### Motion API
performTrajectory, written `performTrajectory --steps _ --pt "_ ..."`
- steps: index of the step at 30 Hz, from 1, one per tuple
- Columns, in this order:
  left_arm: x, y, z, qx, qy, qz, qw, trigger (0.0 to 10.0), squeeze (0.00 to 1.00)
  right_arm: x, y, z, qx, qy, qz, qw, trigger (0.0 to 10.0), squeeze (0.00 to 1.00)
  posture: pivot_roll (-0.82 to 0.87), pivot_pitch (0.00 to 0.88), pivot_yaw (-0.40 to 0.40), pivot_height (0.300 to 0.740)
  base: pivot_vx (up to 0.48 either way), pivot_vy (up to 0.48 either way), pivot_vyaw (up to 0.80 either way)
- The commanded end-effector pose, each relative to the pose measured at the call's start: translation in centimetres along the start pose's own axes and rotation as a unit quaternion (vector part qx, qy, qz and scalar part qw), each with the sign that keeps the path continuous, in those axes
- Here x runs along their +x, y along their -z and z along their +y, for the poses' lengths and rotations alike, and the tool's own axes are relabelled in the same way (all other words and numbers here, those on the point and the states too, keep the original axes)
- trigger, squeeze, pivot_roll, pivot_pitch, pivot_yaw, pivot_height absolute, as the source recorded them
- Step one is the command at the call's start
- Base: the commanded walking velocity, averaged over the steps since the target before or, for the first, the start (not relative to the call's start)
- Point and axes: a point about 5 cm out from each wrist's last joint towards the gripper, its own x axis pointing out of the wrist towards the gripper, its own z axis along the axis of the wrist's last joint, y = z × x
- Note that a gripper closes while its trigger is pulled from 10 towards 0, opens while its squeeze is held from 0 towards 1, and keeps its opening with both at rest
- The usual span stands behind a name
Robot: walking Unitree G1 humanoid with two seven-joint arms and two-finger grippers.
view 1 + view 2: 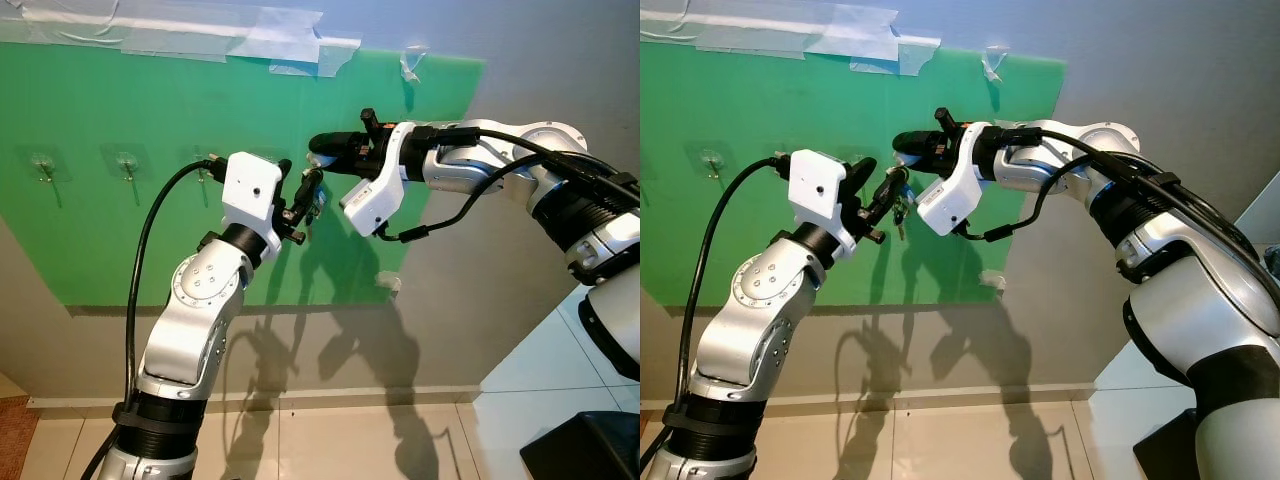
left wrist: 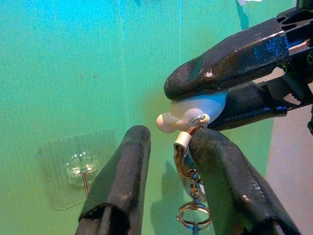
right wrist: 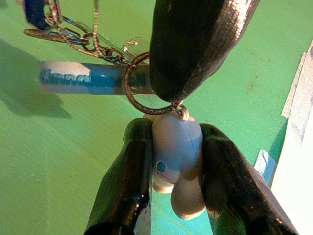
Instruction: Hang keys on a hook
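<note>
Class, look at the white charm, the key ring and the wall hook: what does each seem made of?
White charm: probably matte plastic or rubber, smooth and rounded. Key ring: shiny metal wire, with glints. Wall hook: thin metal prong on a clear, glossy plastic pad.

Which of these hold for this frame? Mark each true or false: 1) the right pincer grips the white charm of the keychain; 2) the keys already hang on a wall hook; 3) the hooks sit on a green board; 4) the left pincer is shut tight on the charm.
1) True: the right pincer clamps the white charm.
2) False: the keychain hangs between the pincers, beside a bare hook.
3) True: clear stick-on hooks sit on the green board.
4) False: the left pincer is open, one finger against the keychain.
</note>
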Motion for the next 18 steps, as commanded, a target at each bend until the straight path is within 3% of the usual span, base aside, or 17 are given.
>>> performTrajectory --steps 1,18 --pt "0.30 -0.73 -0.19 0.004 0.009 -0.016 1.000 0.0 0.00 -0.26 0.52 -1.29 -0.006 0.017 0.005 1.000 0.0 0.00 -0.08 0.000 -0.026 0.740 0.000 0.000 0.00" --pt "0.34 -0.81 -0.55 -0.025 0.024 -0.025 0.999 0.0 0.00 -0.32 0.57 -1.27 -0.003 0.017 0.006 1.000 0.0 0.00 -0.08 0.000 -0.026 0.740 0.000 0.000 0.00"
